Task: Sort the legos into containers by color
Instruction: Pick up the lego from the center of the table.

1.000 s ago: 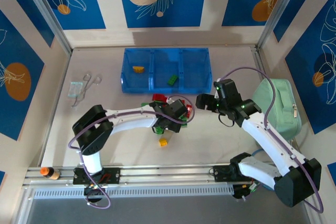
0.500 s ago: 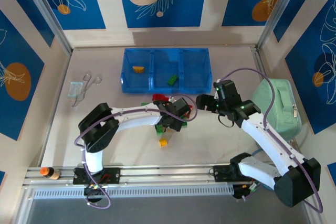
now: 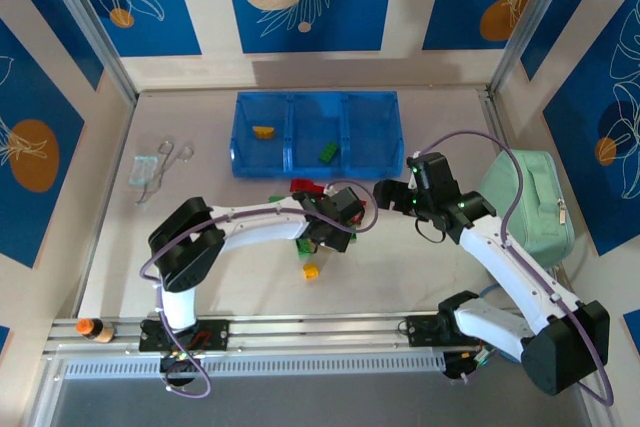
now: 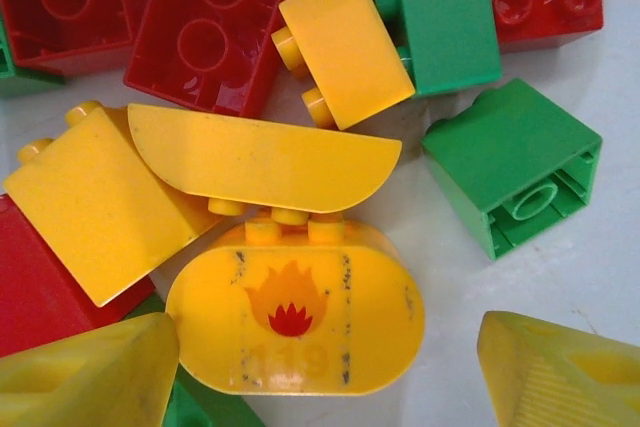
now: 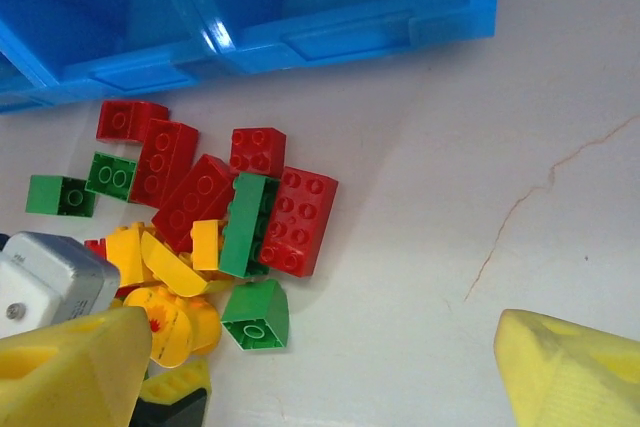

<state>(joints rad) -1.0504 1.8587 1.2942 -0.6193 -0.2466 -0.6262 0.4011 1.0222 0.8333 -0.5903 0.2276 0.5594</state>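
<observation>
Blue tray (image 3: 345, 169) at the far side of the table: one yellow brick (image 3: 263, 131) lies in its left compartment, one green brick (image 3: 328, 152) in the middle. The pile of bricks (image 5: 200, 212) lies on the table just in front of the tray. Right gripper (image 5: 320, 367): wide open, empty, beside the pile. Left gripper (image 4: 325, 372): open, holding nothing, astride the rounded yellow flame brick (image 4: 295, 317). The bricks are probably light, rigid and glossy, so they may slip. The flame brick is best pinched across its flat long sides, not its curved ends or studs. Touching neighbours may drag along.
</observation>
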